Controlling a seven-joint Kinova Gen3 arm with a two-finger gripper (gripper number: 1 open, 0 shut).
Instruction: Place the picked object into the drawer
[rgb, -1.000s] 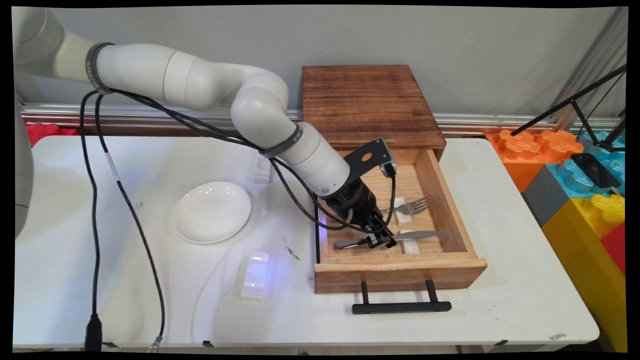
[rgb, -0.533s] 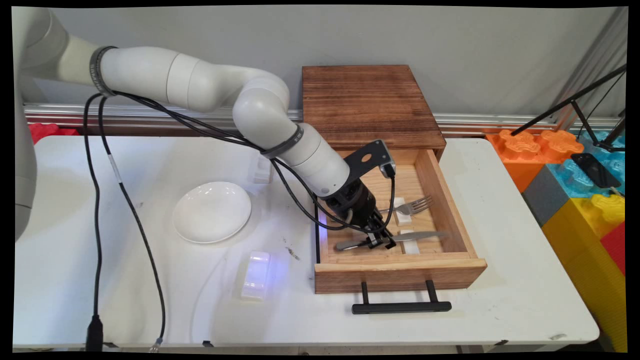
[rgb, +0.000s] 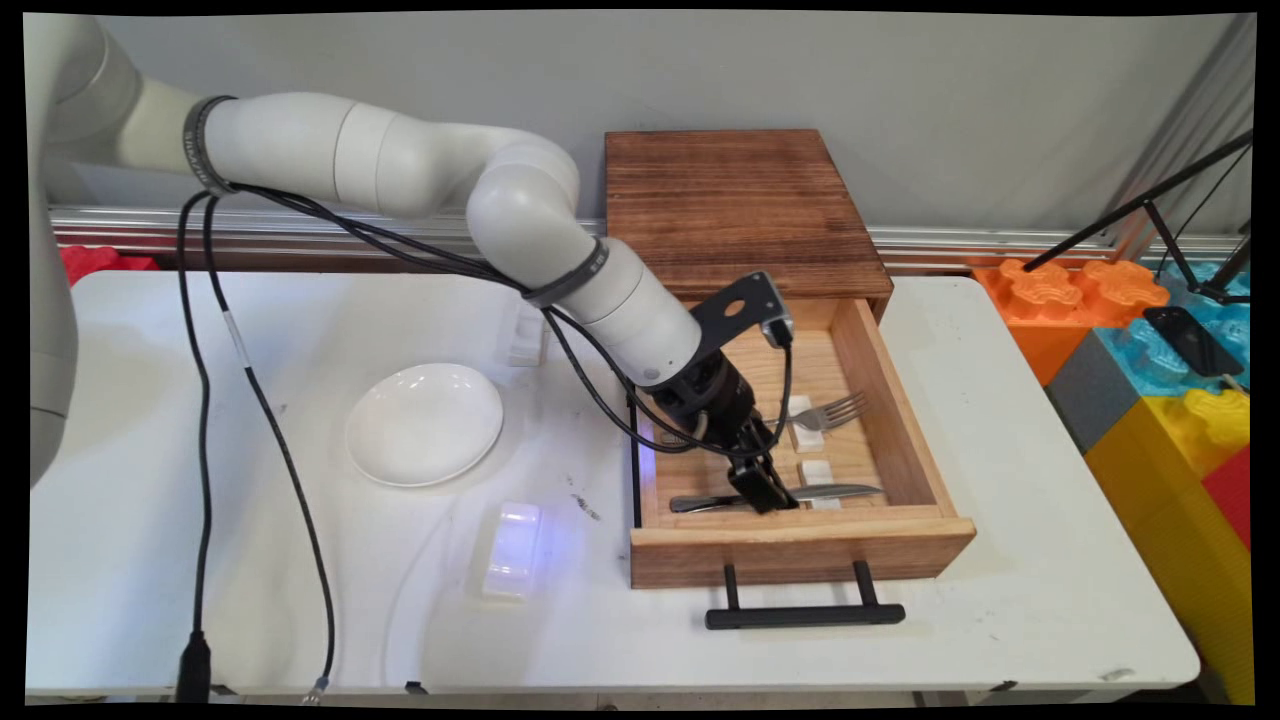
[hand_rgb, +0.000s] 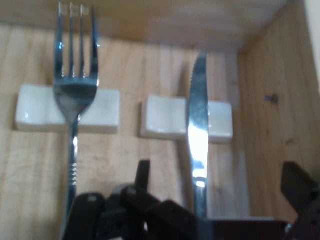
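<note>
Reaching down into the open wooden drawer (rgb: 900, 420) at the centre right of the main view, the pincer (rgb: 768, 492) is seen over the middle of a knife (rgb: 835, 492) that lies along the drawer's near wall. The knife's dark handle points to the left of the frame and its blade to the right, across a small white rest (rgb: 815, 470). Whether the fingers are spread or pinching the knife cannot be told from this view, as the black linkage covers that spot.

In the hand view the knife (hand_rgb: 198, 130) runs up the frame from between the pincer (hand_rgb: 215, 210) fingers, its blade laid over a white rest (hand_rgb: 165, 117). One finger (hand_rgb: 142, 175) is seen left of the blade and the other (hand_rgb: 300, 187) well to the right, so the fingers are shown spread, apart from the metal. A fork (hand_rgb: 75, 85) is shown beside the knife on a second white rest (hand_rgb: 35, 107), tines toward the top of the frame.

Only the main view shows the rest of the scene: the dark wooden cabinet (rgb: 735, 200) behind the drawer, the black drawer handle (rgb: 805, 615), a white plate (rgb: 423, 423) at centre left of the bench (rgb: 1000, 620), and a small white box (rgb: 512, 550) below the plate.
</note>
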